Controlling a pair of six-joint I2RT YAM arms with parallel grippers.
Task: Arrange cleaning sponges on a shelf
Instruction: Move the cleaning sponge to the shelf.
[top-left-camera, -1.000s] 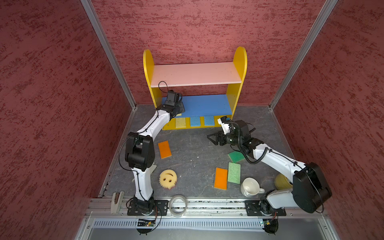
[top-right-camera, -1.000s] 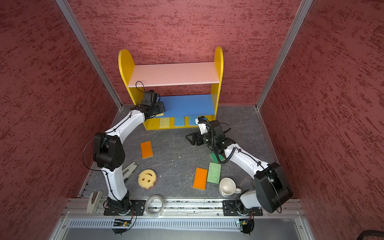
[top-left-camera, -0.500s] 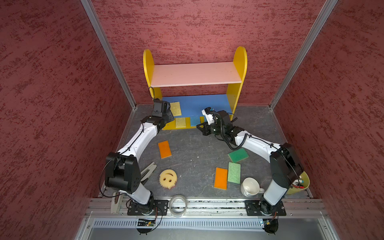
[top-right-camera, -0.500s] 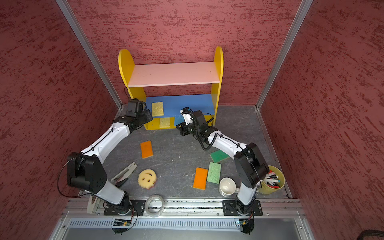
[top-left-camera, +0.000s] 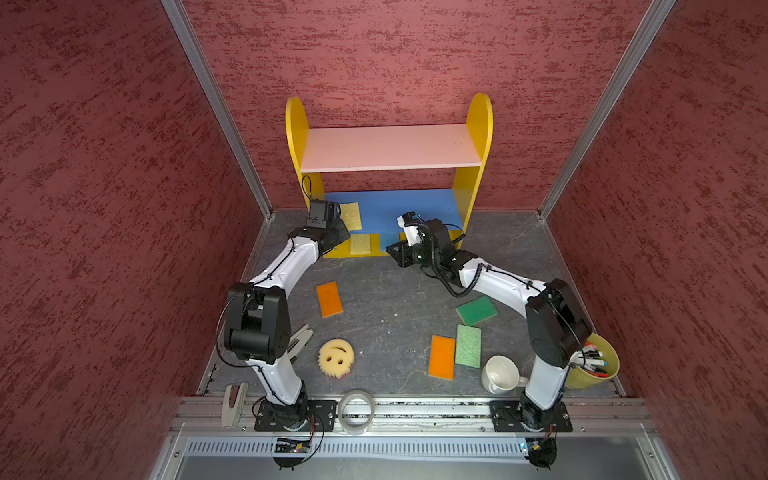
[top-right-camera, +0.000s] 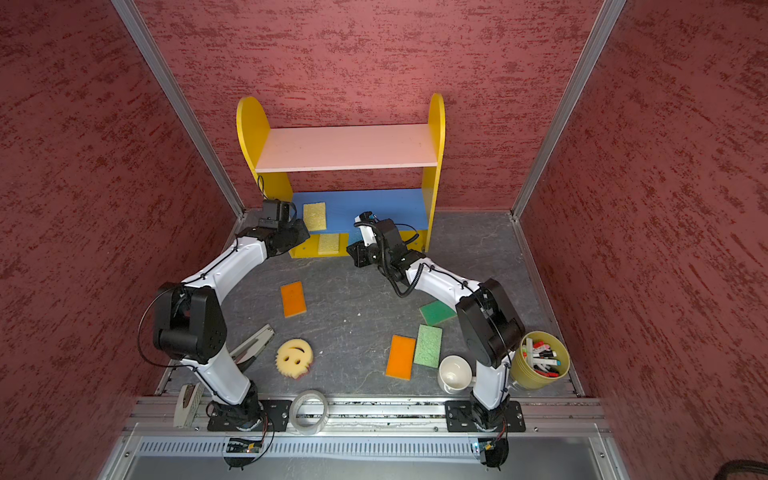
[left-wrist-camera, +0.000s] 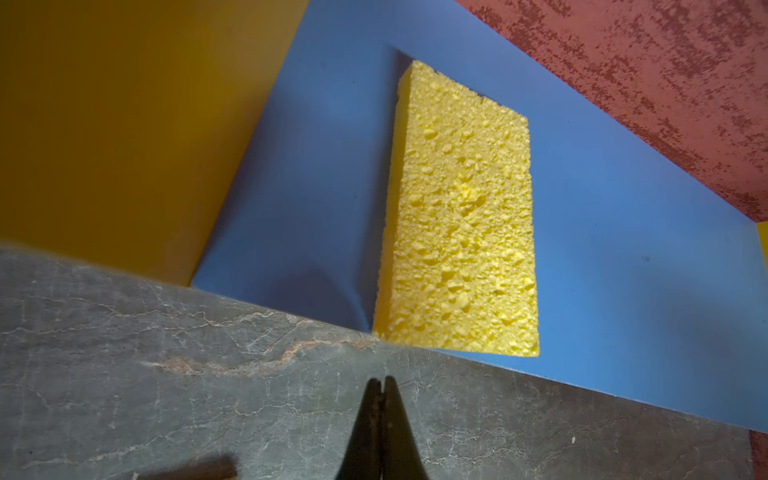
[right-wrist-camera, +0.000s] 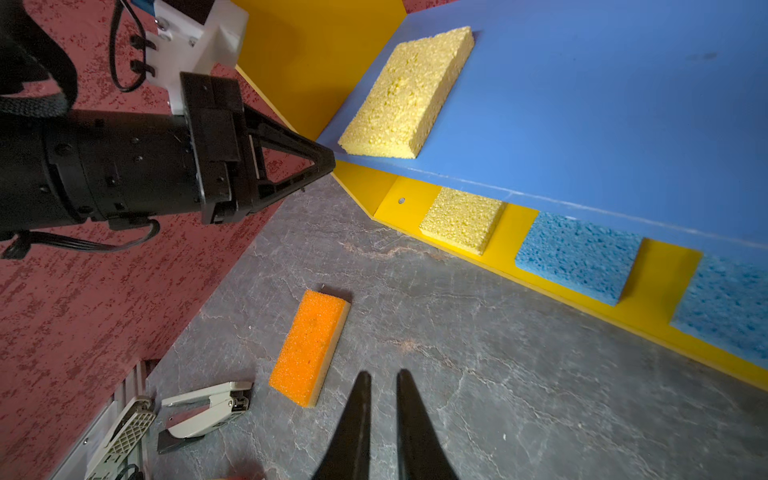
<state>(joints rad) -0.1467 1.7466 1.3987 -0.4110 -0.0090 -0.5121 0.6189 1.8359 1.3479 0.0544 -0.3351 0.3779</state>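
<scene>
The shelf (top-left-camera: 390, 147) stands at the back wall. One yellow sponge (left-wrist-camera: 461, 216) lies flat on its blue middle board. On the yellow base lie another yellow sponge (right-wrist-camera: 461, 218) and two blue sponges (right-wrist-camera: 575, 255). My left gripper (left-wrist-camera: 382, 380) is shut and empty, just in front of the board's left end. My right gripper (right-wrist-camera: 382, 374) hovers over the floor before the shelf, jaws narrowly apart with nothing between them. On the floor lie an orange sponge (top-left-camera: 329, 299), two green sponges (top-left-camera: 476, 310), a second orange one (top-left-camera: 442, 357) and the smiley sponge (top-left-camera: 336, 357).
A white mug (top-left-camera: 500, 374) and a yellow cup of markers (top-left-camera: 594, 361) stand by the right arm's base. A stapler (top-left-camera: 299, 338) lies beside the left arm. A clear tape ring (top-left-camera: 355, 411) rests on the front rail. Red walls close in on three sides.
My left gripper has drawn back out of the shelf, leaving the yellow sponge on the blue board, and has shut. My right gripper has moved left to the shelf front and its jaws have narrowed.
</scene>
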